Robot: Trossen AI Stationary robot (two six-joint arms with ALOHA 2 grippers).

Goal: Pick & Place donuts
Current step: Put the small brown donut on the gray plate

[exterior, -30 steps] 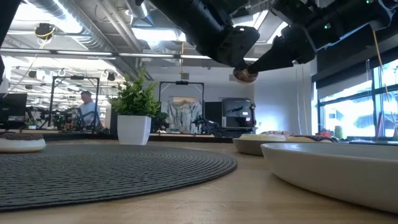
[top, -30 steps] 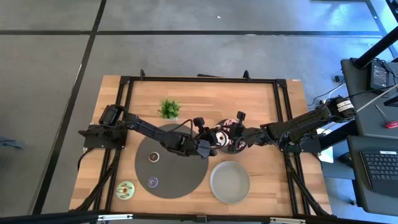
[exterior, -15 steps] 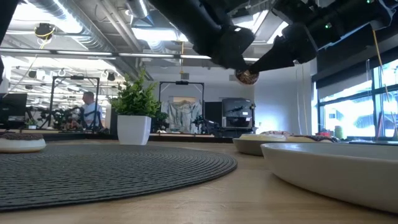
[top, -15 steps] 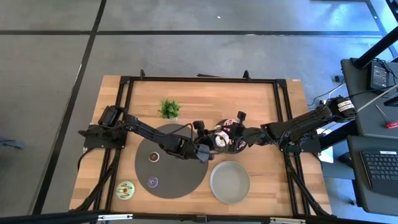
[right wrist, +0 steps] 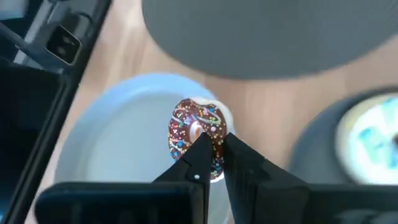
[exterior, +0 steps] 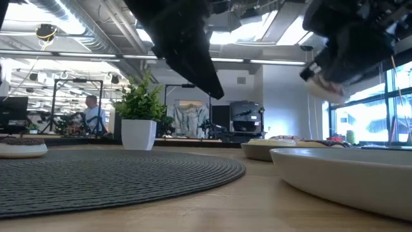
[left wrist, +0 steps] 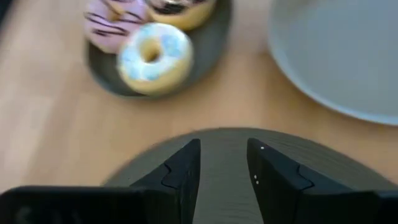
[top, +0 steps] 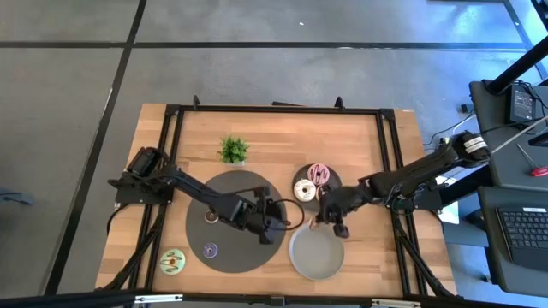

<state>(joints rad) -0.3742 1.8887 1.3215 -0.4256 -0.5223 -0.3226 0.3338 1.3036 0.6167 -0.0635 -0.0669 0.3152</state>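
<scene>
Right wrist view: right claw (right wrist: 211,148) clenched on a brown sprinkled donut (right wrist: 198,134), held above the light grey plate (right wrist: 106,155), not yet set down.

Task approx. midway, I'd judge. High view: that plate (top: 318,257) looks empty, carried donut not clearly visible there; left claw (top: 278,224) hangs over the round dark mat (top: 248,190), fingers apart w/ nothing between them per left wrist view. Count: 2 plates (light one, small dark plate (top: 332,177)); on the dark one a white-iced donut (top: 304,190), pink donut (top: 318,174), + a third half cut off in left wrist view. Left side: brown donut (top: 211,216) & purple mini (top: 210,250) on mat, green donut (top: 173,260) on counter (top: 360,137). 7 donuts total, 1 potted plant (top: 232,149).
</scene>
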